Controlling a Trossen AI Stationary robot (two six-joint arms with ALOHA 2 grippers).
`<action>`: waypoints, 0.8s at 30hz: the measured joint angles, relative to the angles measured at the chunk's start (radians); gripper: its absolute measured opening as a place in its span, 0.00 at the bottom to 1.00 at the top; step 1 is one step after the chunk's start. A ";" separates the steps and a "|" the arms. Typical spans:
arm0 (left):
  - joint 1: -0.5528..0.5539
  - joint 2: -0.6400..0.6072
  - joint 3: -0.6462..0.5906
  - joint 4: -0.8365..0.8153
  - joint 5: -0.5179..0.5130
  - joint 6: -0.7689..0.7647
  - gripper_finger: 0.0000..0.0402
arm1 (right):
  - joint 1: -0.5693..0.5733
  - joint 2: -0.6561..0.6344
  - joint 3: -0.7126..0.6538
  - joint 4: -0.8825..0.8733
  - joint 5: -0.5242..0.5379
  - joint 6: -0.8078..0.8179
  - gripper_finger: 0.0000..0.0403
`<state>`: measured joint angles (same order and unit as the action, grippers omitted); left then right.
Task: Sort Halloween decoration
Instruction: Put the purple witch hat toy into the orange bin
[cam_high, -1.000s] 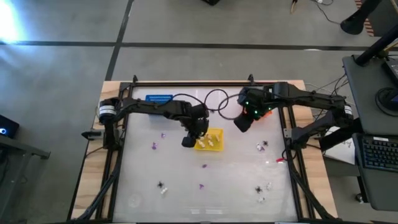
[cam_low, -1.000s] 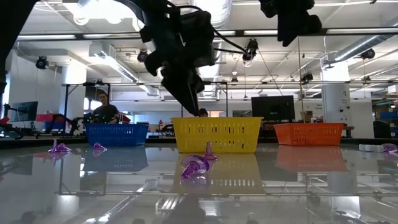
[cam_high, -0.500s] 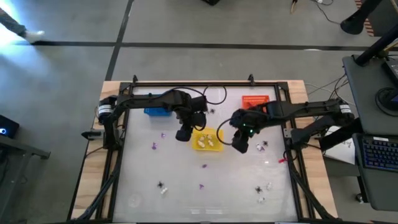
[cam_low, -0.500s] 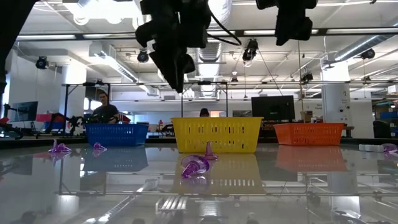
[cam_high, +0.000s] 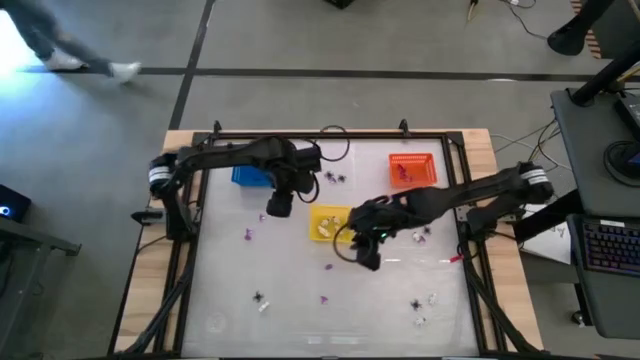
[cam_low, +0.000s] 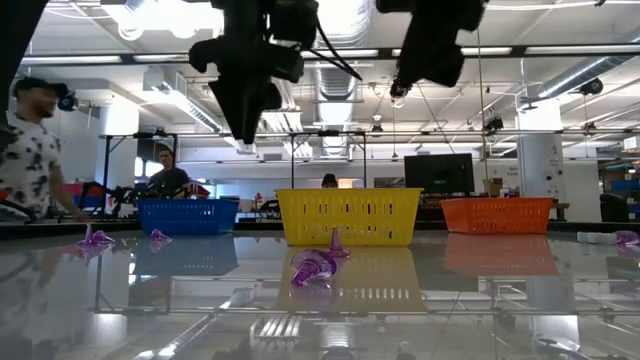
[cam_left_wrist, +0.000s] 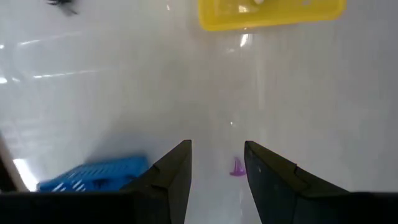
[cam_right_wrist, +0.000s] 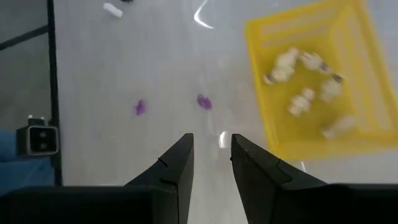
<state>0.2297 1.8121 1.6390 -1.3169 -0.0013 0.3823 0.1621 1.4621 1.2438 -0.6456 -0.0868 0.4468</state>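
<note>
The Halloween decoration lies scattered on the white table: purple trinkets (cam_high: 247, 236) (cam_high: 329, 267), black spidery ones (cam_high: 258, 297) (cam_high: 335, 178), white ones (cam_high: 432, 298). Several white ones lie in the yellow basket (cam_high: 330, 222). My left gripper (cam_high: 278, 207) hangs open high above the table, between the blue basket (cam_high: 250, 176) and the yellow one. A purple trinket (cam_left_wrist: 237, 167) lies far below its fingers. My right gripper (cam_high: 368, 259) is open and holds nothing, above the table just near-right of the yellow basket (cam_right_wrist: 317, 87).
An orange basket (cam_high: 411, 168) stands at the far right. The three baskets stand in a row across the far half (cam_low: 347, 215). A dark frame (cam_high: 190, 250) borders the table. A person (cam_low: 30, 130) walks past beyond the table's left.
My left gripper has risen from over the yellow basket and gone toward the table's left, nearer the blue basket. My right gripper has swung from beside the orange basket toward the near edge and left, past the yellow basket, turning as it went.
</note>
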 joint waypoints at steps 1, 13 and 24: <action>0.005 -0.016 0.000 -0.004 0.000 -0.003 0.32 | 0.002 0.025 0.000 0.017 -0.001 -0.003 0.24; 0.037 -0.243 -0.003 -0.025 -0.001 -0.110 0.32 | 0.066 0.278 0.045 0.059 -0.008 -0.103 0.24; 0.036 -0.391 -0.021 -0.022 0.000 -0.163 0.32 | 0.082 0.395 0.101 0.180 -0.014 -0.196 0.24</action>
<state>0.2653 1.4207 1.6178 -1.3388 -0.0017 0.2195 0.2446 1.8568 1.3444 -0.4653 -0.1013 0.2506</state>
